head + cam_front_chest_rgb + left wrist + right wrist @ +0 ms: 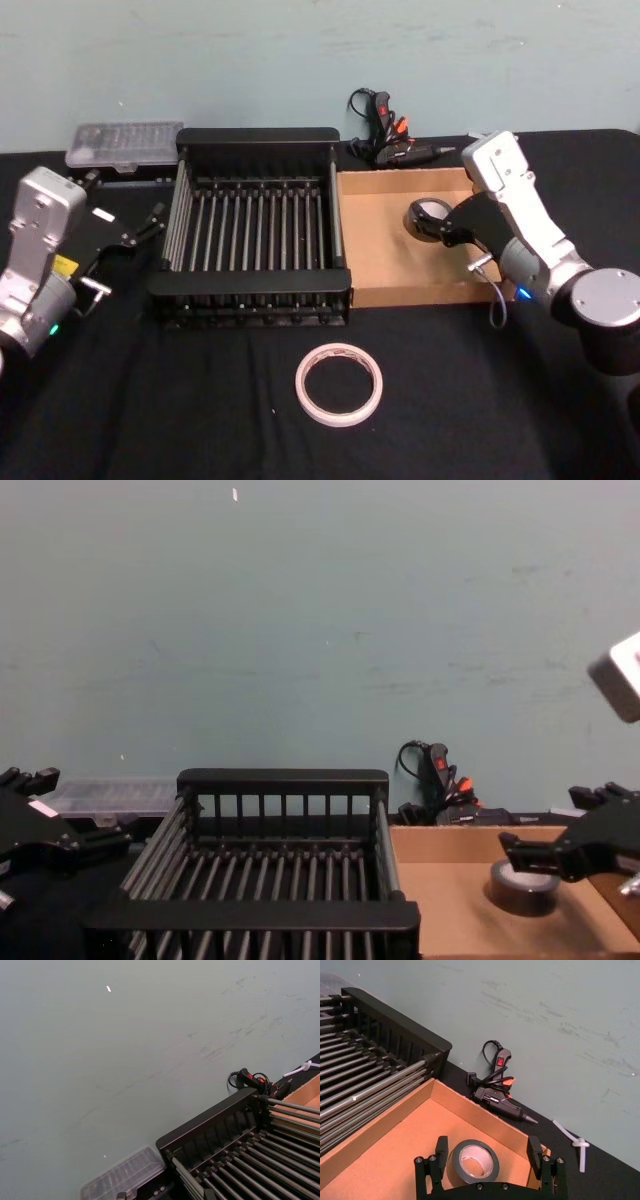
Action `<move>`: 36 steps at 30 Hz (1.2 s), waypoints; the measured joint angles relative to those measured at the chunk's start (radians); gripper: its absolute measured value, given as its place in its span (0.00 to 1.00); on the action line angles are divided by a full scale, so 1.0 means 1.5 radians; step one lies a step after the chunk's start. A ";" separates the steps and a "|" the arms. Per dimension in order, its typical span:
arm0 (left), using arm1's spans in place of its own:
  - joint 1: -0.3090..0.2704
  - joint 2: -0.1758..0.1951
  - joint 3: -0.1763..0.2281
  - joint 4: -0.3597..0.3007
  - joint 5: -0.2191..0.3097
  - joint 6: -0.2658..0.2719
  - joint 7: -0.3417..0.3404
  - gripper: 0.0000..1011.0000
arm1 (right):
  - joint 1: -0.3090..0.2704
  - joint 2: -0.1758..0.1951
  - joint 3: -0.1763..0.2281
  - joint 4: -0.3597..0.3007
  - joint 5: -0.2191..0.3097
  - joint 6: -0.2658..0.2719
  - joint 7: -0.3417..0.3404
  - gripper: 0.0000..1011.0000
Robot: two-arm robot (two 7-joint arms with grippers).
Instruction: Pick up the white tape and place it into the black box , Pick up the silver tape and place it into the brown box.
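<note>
The white tape [339,384] lies flat on the black table, in front of the black box [250,135] and apart from both grippers. Inside the brown box [385,250], near its middle, the silver tape [429,213] [472,1160] rests on the cardboard floor. My right gripper [438,229] [487,1149] is open just over it, one finger on each side and neither touching the roll. From the chest, the silver tape [520,886] sits under that gripper [548,854]. My left gripper [150,222] hangs open to the left of the black box, holding nothing.
A black glue gun [385,135] with its cord lies behind the boxes by the wall. A clear plastic case [125,143] sits at the back left. A small white plastic piece [572,1140] lies on the table beyond the brown box.
</note>
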 joint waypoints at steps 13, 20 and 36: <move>0.000 0.000 0.000 0.000 0.000 0.000 0.000 0.99 | -0.096 0.041 0.043 -0.161 0.028 0.079 0.062 0.99; 0.000 0.000 0.000 0.000 0.000 0.000 0.000 0.99 | -0.155 0.084 0.053 -0.254 0.061 0.108 0.115 0.99; 0.000 0.000 0.000 0.000 0.000 0.000 0.000 0.99 | -0.209 0.153 0.011 -0.374 0.092 0.254 0.165 0.99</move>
